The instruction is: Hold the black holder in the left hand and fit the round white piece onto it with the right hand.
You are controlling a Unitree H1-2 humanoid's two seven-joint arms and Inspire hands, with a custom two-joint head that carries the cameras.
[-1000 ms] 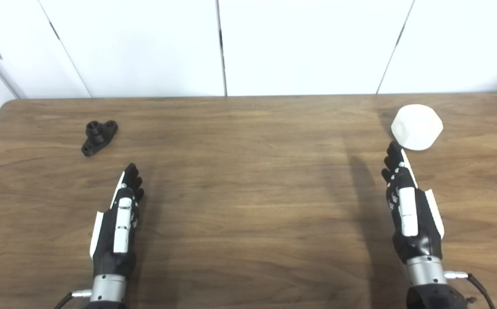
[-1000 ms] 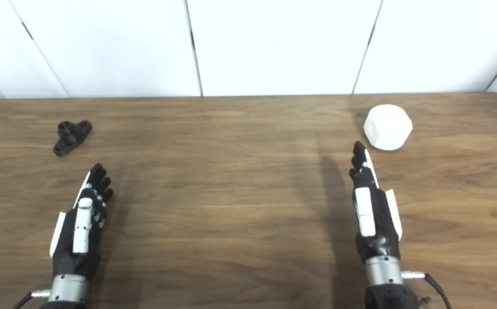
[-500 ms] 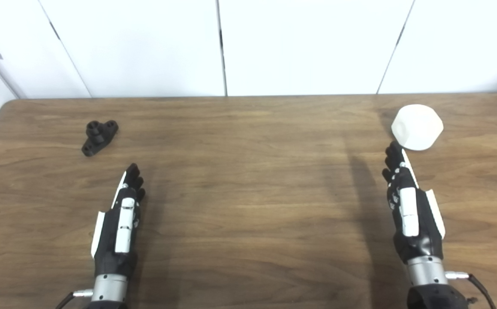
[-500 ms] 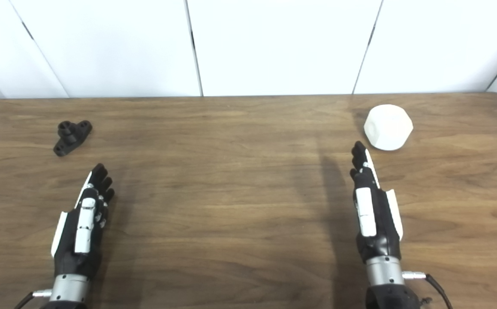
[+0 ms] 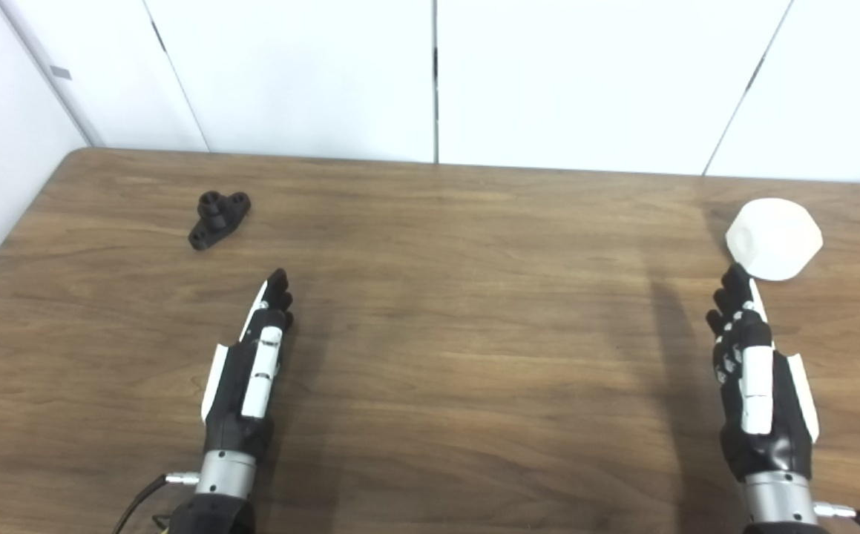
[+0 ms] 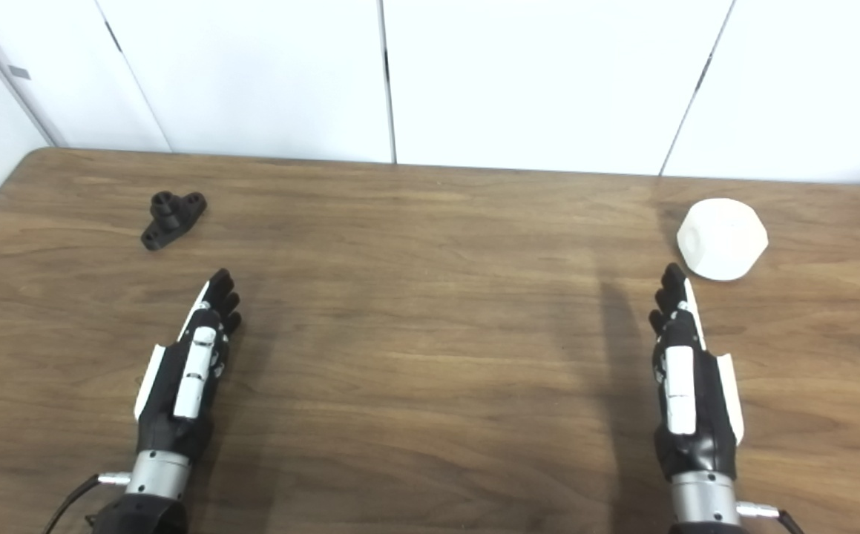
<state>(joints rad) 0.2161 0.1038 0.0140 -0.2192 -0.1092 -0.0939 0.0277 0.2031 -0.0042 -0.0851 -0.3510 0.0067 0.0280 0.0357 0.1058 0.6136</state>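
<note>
on table (image 6: 430, 222), both robot hands empty.

Twin head views overlooking table (image 5: 430, 245)

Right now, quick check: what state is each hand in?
Left hand: open, holding nothing, short of the black holder.
Right hand: open, holding nothing, just short of the round white piece.

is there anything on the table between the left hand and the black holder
Nothing visible. The left hand is open, its fingers pointing roughly toward the holder, with only bare table between them. The white piece lies far to the right, just beyond the open right hand.
</note>
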